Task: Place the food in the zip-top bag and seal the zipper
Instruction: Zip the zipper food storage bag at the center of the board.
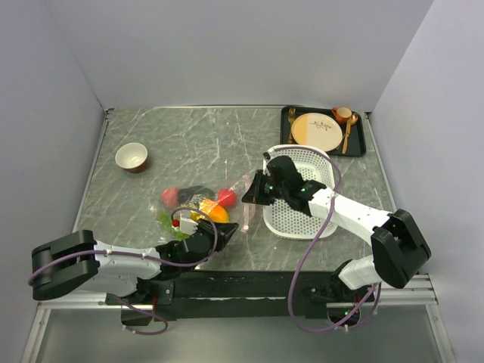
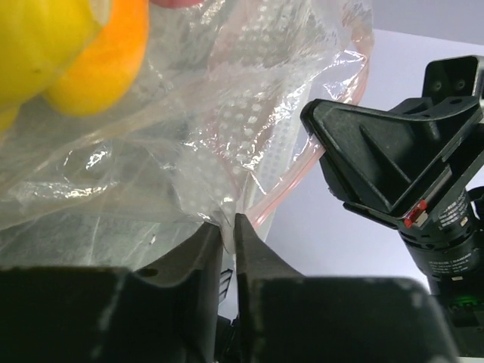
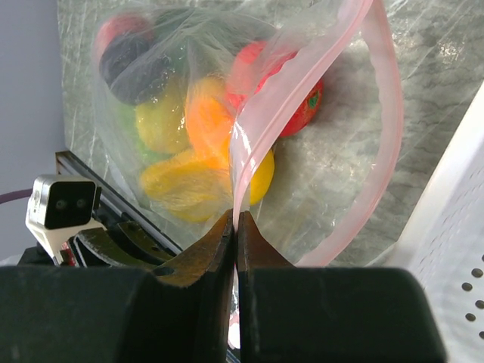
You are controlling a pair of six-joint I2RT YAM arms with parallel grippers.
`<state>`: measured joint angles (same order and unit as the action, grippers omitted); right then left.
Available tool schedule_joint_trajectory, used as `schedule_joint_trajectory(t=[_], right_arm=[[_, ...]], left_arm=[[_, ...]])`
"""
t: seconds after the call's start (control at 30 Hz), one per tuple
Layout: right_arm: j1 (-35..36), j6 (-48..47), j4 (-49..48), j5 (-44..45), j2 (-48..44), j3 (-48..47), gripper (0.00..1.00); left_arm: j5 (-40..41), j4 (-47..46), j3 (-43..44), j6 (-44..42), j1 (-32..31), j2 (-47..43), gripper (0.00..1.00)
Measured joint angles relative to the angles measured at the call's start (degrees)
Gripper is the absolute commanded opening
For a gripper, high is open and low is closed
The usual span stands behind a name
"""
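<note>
The clear zip-top bag (image 1: pixel 208 200) lies on the marble table (image 1: pixel 189 144) with the toy fruits inside: orange mango (image 3: pixel 208 121), yellow lemon (image 3: pixel 181 185), red tomato (image 3: pixel 306 102), dark avocado (image 3: pixel 132 64), green grapes and a pink peach. Its pink zipper (image 3: pixel 378 113) loops open at the mouth. My left gripper (image 2: pixel 229 223) is shut on the bag's corner beside the pink strip (image 2: pixel 291 185). My right gripper (image 3: pixel 234 223) is shut on the pink zipper edge. In the top view the left gripper (image 1: pixel 227 229) and the right gripper (image 1: pixel 249 193) hold the bag's right side.
A white perforated basket (image 1: pixel 302 219) sits right of the bag under the right arm. A black tray (image 1: pixel 287 121) with a cream plate (image 1: pixel 316 131), cup and cutlery stands at the back right. A small bowl (image 1: pixel 131 157) is at the back left.
</note>
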<state>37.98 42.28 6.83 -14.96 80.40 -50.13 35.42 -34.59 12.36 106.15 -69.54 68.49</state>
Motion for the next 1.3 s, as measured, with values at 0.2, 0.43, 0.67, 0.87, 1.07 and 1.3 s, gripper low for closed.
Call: schedule_joint_trajectory(t=[0.2,0.43,0.67,0.87,1.07,1.3], right_arm=[[0.02,-0.22,0.04,-0.70,0.00,0.00,0.24],[-0.04,0.11,6.27,4.72,-5.73,0.02,0.83],[-0.20,3.02,7.91,5.40,-21.64,3.28,0.71],[2.23,9.79,4.72,-0.04,-21.46,15.17,0.58],[4.63,13.70,1.86,-3.32,-18.99,17.97,0.57],[5.05,14.88,-1.68,-4.52,-17.81,17.46,0.56]], left_arm=[[-0.07,-0.83,-0.39,0.00,0.37,-0.02,0.01],[-0.24,-1.51,-2.01,0.00,0.46,-1.49,0.01],[0.07,-0.63,-3.06,-0.42,0.46,-5.64,0.01],[0.44,-0.50,-3.39,-0.52,0.46,-6.82,0.01],[0.50,0.24,-3.87,-0.50,0.46,-8.24,0.01],[0.96,1.01,-4.33,-0.50,0.46,-9.53,0.01]])
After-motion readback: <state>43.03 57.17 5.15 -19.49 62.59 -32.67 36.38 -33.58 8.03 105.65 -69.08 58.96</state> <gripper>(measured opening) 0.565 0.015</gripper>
